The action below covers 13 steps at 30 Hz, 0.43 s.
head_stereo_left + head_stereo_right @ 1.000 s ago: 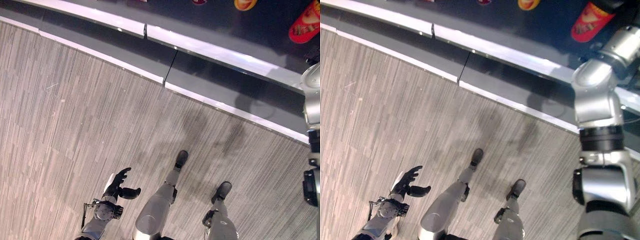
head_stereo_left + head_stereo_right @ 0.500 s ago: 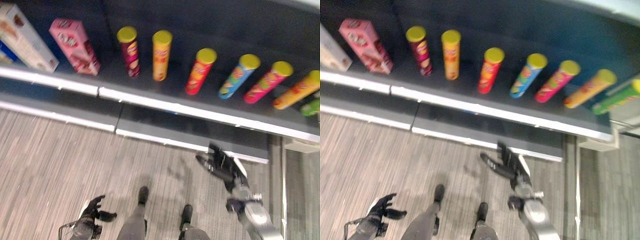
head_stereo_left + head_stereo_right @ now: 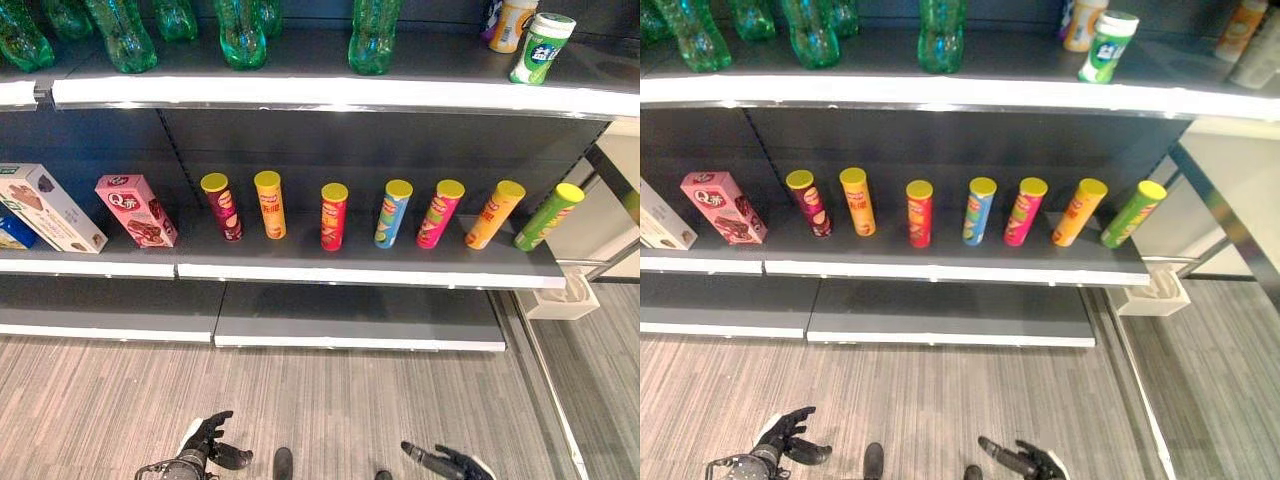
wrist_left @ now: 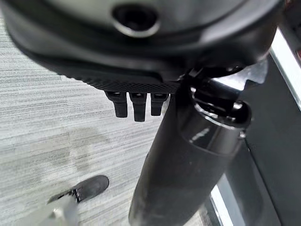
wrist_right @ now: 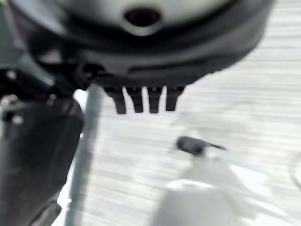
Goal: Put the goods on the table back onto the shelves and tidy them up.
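Shelving (image 3: 360,272) stands ahead with its row of crisp tubes (image 3: 333,216) already upright, while my left hand (image 3: 205,445) and right hand (image 3: 445,462) hang slack-fingered and empty below it, so a careless reach could topple that row.

Bright, even light; glare whitens the shelf edges (image 3: 330,93); the right wrist view is blurred.

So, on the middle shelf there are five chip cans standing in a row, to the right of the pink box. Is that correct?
Not quite: the row has seven chip cans, not five. The left eye view shows them all, from the dark red can beside the pink box to the green one at the right end. They do stand on the middle shelf, right of that box.
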Tool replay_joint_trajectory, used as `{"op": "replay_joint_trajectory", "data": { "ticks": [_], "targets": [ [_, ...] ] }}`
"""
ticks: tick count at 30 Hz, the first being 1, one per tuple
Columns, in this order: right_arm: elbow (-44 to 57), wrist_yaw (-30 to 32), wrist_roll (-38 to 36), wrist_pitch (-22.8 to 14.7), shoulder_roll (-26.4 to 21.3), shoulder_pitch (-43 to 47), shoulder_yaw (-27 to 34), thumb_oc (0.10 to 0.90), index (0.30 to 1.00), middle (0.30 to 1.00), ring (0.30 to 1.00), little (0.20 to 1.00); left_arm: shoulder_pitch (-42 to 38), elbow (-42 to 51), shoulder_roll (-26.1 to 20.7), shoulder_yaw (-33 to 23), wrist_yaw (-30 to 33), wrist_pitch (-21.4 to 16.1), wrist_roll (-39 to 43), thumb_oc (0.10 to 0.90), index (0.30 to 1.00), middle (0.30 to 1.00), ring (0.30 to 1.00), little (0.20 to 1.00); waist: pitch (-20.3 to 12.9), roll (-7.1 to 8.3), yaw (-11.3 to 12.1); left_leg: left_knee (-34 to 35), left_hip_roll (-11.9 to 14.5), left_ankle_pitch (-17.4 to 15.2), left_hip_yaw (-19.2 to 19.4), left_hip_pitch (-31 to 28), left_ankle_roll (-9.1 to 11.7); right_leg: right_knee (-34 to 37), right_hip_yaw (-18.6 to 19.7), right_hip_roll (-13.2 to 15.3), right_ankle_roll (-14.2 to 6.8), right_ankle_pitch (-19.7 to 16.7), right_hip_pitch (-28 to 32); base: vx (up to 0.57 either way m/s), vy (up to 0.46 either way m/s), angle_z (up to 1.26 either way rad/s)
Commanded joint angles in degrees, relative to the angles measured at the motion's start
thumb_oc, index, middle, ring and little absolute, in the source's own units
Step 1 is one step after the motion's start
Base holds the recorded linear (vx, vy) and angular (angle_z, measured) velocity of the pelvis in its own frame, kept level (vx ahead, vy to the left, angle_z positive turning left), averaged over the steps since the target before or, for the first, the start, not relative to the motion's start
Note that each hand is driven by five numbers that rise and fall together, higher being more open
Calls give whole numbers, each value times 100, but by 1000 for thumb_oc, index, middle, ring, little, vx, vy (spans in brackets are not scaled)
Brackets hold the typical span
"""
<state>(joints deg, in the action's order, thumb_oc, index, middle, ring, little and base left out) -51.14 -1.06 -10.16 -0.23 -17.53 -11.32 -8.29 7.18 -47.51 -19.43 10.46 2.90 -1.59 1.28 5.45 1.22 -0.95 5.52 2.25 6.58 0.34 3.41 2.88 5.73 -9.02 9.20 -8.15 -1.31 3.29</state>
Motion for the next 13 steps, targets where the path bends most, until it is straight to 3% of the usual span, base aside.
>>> {"op": "replay_joint_trajectory", "data": {
  "ticks": [1, 13],
  "targets": [
    [290, 227, 95, -135, -180, 348, 133, 800, 900, 900, 900, 900, -333, -206, -172, -245, -107, -217, 387, 800, 900, 900, 900, 900, 192, 62, 126, -52, 428, -598, -95, -307, 318, -292, -345, 431, -360, -42, -47, 15, -30, 0],
    [-400, 405, 83, -128, -13, 543, 161, 800, 900, 900, 900, 900, -364, -670, -33, -199, -141, -205, 419, 800, 900, 900, 900, 900, 247, 35, 104, -52, 485, -611, -107, -354, 331, -227, -304, 344, -305, 1, 8, 4, -4, 1]
  ]
}}
